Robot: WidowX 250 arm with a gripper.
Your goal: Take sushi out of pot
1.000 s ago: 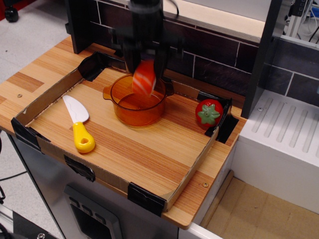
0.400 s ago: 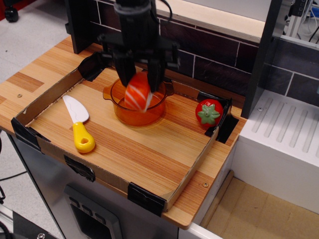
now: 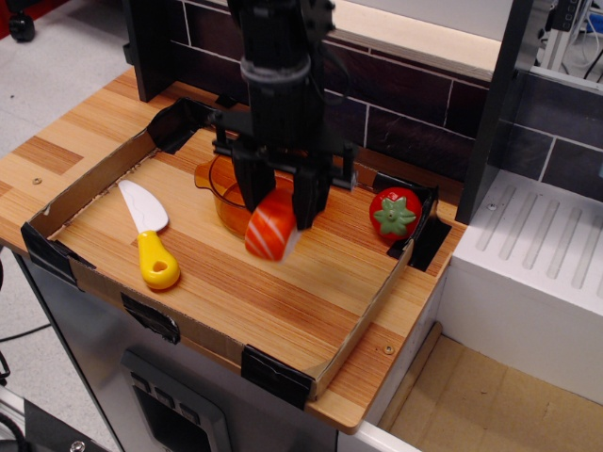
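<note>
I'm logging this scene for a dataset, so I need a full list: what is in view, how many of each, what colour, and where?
sushi: one, orange-red with white stripes, held between the gripper's fingers, in front of the pot.
pot: one, transparent amber-orange, at the back of the tray, partly hidden by the arm.
knife: one, white blade and yellow handle, lying on the left of the tray.
tomato: one, red with green star top, at the tray's right back corner.
tray: one, cardboard walls with black taped corners, on the wooden counter.
gripper: one, black, shut on the sushi, hanging from the arm above the tray.
</note>
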